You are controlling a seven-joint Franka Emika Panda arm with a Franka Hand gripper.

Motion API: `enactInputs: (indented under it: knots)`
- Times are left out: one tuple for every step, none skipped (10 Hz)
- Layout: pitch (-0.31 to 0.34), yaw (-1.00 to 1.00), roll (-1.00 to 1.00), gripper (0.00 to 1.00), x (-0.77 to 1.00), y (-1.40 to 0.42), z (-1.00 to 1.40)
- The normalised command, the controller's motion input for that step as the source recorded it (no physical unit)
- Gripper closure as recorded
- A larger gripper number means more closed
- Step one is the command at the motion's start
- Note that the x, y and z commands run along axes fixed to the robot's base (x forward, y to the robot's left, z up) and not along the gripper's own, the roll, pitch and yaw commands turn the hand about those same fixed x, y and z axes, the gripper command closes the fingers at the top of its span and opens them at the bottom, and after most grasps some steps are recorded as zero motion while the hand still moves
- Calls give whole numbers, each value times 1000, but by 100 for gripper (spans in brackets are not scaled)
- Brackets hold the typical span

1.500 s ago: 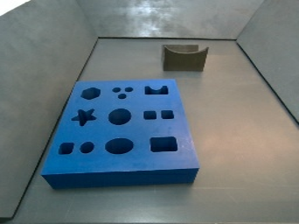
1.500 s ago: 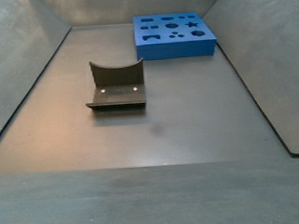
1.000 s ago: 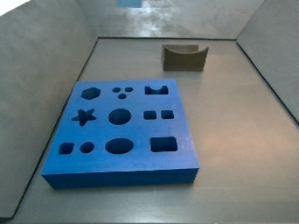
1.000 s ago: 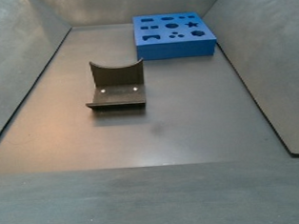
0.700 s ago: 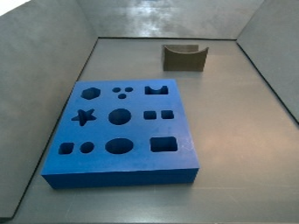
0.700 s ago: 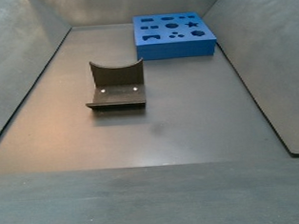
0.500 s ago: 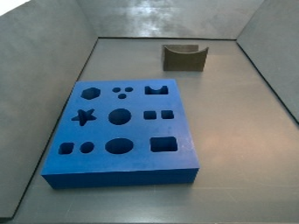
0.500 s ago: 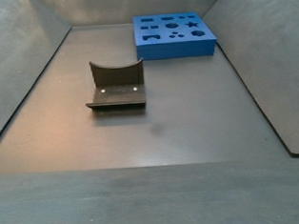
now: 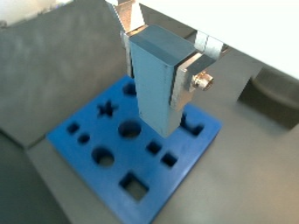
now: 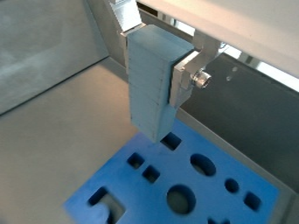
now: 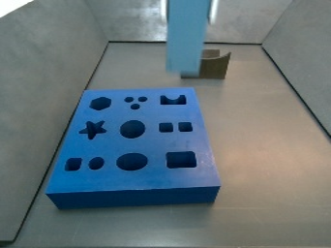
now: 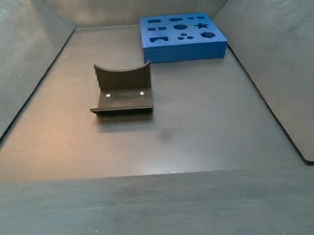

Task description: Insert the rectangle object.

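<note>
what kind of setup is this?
Likely a walled test bin for peg insertion: a blue board with shaped holes, a dark notched block on the grey floor, and the claw holding the rectangle object above the board.

Light was even and fairly dim in both side views, with a pale glare patch on the back wall (image 11: 142,15) and soft, short shadows under the blue board (image 11: 135,145) and the fixture (image 12: 122,89). Both wrist views were brighter but soft. The rectangle object (image 9: 156,80) held in the gripper (image 9: 158,39) was near the lens and slightly blurred, as was its silver finger (image 10: 122,19). A washed-out white band crossed the wrist views' far edge.
</note>
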Motion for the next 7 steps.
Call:
enactInputs:
  knots:
    - [-23, 134, 26, 100, 491, -591, -1000]
    - [-26, 114, 21, 100, 500, -597, -1000]
    - [0, 263, 33, 100, 440, -543, -1000]
    - [0, 626, 37, 100, 131, -374, -1000]
    - [-86, 569, 90, 100, 0, -291, -957]
    - [-237, 206, 0, 100, -263, -77, -623]
    - [-101, 74, -106, 100, -129, 0, -171]
